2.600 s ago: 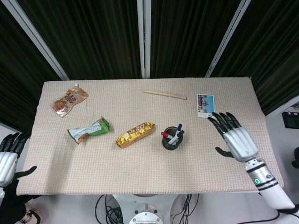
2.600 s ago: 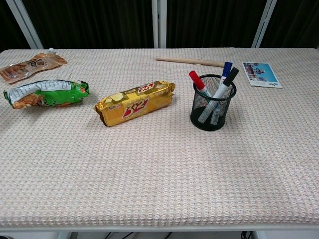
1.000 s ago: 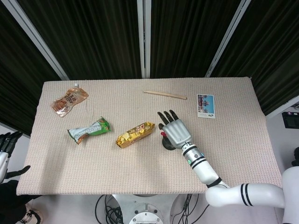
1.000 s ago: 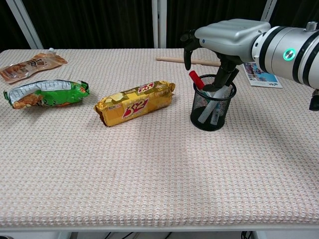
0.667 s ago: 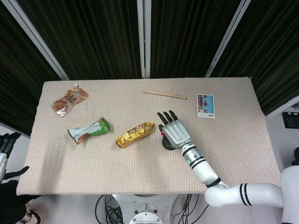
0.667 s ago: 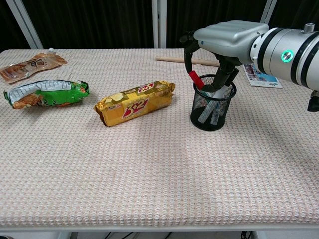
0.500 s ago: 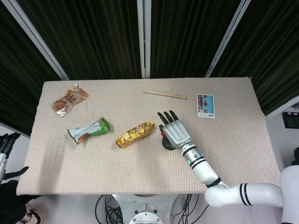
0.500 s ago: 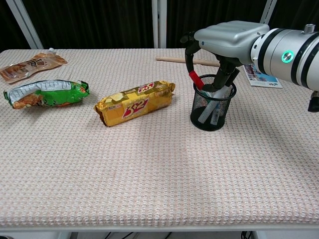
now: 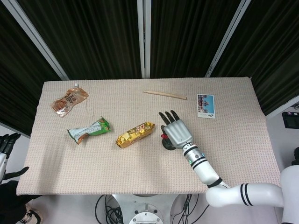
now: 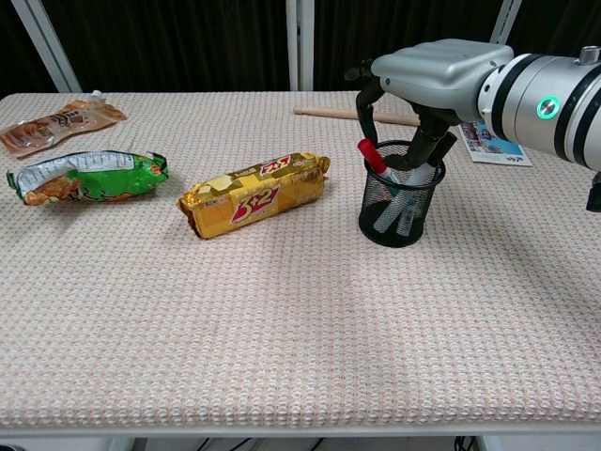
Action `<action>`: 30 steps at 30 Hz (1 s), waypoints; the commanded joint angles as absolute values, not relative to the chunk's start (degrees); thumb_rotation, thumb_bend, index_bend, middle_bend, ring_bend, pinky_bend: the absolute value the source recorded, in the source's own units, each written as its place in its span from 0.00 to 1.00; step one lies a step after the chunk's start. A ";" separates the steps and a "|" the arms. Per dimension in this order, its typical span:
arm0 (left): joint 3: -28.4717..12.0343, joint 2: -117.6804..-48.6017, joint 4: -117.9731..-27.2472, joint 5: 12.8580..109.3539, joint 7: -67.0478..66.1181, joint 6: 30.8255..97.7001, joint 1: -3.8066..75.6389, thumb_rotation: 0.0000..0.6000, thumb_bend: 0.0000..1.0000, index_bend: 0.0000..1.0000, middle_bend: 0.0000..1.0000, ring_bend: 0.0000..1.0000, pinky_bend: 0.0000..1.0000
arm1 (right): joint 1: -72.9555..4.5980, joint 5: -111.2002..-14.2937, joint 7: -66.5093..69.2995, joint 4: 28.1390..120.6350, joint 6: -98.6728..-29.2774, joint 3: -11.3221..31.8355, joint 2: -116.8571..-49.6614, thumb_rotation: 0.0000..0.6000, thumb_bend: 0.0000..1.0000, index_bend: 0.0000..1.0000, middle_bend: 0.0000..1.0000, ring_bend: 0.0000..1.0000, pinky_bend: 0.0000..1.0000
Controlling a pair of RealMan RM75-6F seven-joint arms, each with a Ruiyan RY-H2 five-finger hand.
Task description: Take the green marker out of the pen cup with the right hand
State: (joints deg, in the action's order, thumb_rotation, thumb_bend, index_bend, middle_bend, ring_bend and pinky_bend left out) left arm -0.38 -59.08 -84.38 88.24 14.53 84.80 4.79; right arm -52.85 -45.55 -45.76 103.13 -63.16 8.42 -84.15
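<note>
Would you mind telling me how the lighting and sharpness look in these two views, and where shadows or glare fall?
Head view: even, soft light, sharp overall, with the right hand covering most of the pen cup. Chest view: crisp on the yellow biscuit pack, a bright sheen on the hand's silver back, and a faint shadow beside the cup.

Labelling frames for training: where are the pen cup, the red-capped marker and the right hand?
pen cup (image 10: 399, 216), chest view, mesh front wall
red-capped marker (image 10: 373, 156), chest view, its red cap
right hand (image 10: 441, 66), chest view, back of hand
</note>
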 commanded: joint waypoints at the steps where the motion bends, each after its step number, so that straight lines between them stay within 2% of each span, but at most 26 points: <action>1: -0.38 -59.08 -84.36 88.20 14.56 84.75 4.78 1.00 0.12 0.08 0.05 0.00 0.02 | -52.92 -45.52 -45.68 103.09 -63.11 8.38 -84.15 1.00 0.28 0.51 0.01 0.00 0.00; 21: -0.42 -59.01 -83.99 88.07 15.20 84.71 4.64 1.00 0.12 0.08 0.05 0.00 0.02 | -53.44 -44.97 -44.61 102.98 -62.47 8.05 -84.41 1.00 0.24 0.51 0.01 0.00 0.00; 30: -0.46 -58.94 -84.01 88.06 15.22 84.66 4.66 1.00 0.12 0.08 0.05 0.00 0.02 | -53.46 -44.95 -44.65 102.71 -63.15 8.01 -84.75 1.00 0.31 0.58 0.03 0.00 0.00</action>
State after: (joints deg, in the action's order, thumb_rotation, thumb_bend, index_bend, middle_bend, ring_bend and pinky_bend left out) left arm -0.46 -58.95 -84.01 88.06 15.22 84.66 4.66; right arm -53.46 -45.01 -44.61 102.72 -63.11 8.00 -84.73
